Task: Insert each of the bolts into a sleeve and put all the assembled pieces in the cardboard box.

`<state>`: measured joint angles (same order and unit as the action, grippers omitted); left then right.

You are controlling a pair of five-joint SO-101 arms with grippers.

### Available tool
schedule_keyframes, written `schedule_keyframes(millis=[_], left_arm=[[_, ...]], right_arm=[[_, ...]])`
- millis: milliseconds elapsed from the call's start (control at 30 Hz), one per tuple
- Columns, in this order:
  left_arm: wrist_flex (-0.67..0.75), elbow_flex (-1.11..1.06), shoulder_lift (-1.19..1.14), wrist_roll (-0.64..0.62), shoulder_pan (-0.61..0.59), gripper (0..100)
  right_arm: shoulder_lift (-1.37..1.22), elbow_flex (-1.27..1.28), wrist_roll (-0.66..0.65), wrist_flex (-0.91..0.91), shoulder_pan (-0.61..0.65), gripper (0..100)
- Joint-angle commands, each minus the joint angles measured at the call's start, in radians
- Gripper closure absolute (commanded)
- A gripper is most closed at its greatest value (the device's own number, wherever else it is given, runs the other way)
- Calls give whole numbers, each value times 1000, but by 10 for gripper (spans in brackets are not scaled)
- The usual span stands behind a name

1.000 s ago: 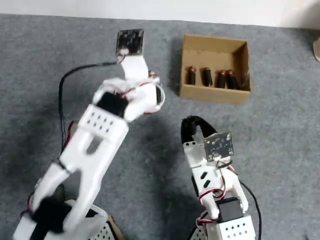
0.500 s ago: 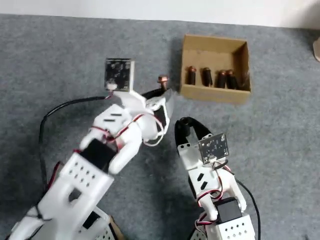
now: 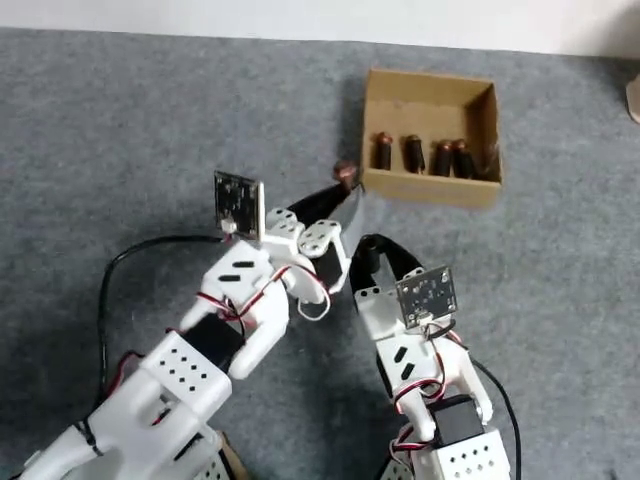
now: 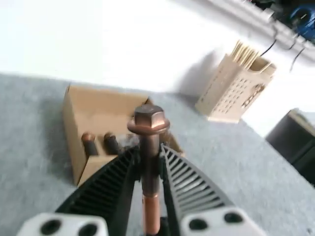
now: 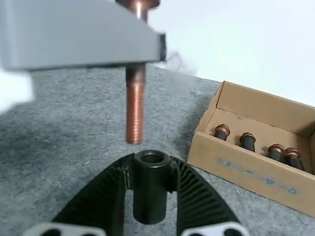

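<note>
My left gripper [image 4: 149,150] is shut on a copper bolt [image 4: 149,162], head up, shank pointing down. In the right wrist view the bolt [image 5: 134,108] hangs just above the black sleeve [image 5: 150,187], its tip a short gap from the bore. The sleeve stands upright with my right gripper [image 5: 150,162] shut on it. From above, the left gripper [image 3: 340,200] and the right gripper [image 3: 383,252] meet just in front of the cardboard box [image 3: 425,190]. Several assembled pieces [image 3: 430,155] lie in a row inside the box.
Grey carpet covers the table. The box's near wall [image 5: 246,167] stands close behind the two grippers. A beige holder with sticks [image 4: 234,88] stands far off to the right of the box. The left arm's black cable [image 3: 130,250] loops over the carpet.
The left arm has swung from just left of the box to the right and slightly to the front, carrying the bolt to just above the sleeve. The right gripper shifted slightly left, then held still.
</note>
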<state>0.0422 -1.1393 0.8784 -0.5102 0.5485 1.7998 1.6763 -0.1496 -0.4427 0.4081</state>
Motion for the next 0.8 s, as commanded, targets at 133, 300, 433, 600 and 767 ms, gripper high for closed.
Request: schedule_keyframes(millis=[133, 300, 433, 600, 767], left_arm=[[69, -30, 36, 6, 25, 995], [72, -30, 35, 9, 56, 995], [74, -30, 35, 8, 59, 995], [74, -33, 35, 9, 53, 995], [74, -35, 35, 12, 51, 995]], right_arm=[[27, 116, -12, -2, 12, 995], [27, 116, -12, -2, 12, 995], [27, 116, -12, -4, 13, 995], [27, 113, -6, -4, 38, 995], [28, 113, -6, -4, 41, 995]])
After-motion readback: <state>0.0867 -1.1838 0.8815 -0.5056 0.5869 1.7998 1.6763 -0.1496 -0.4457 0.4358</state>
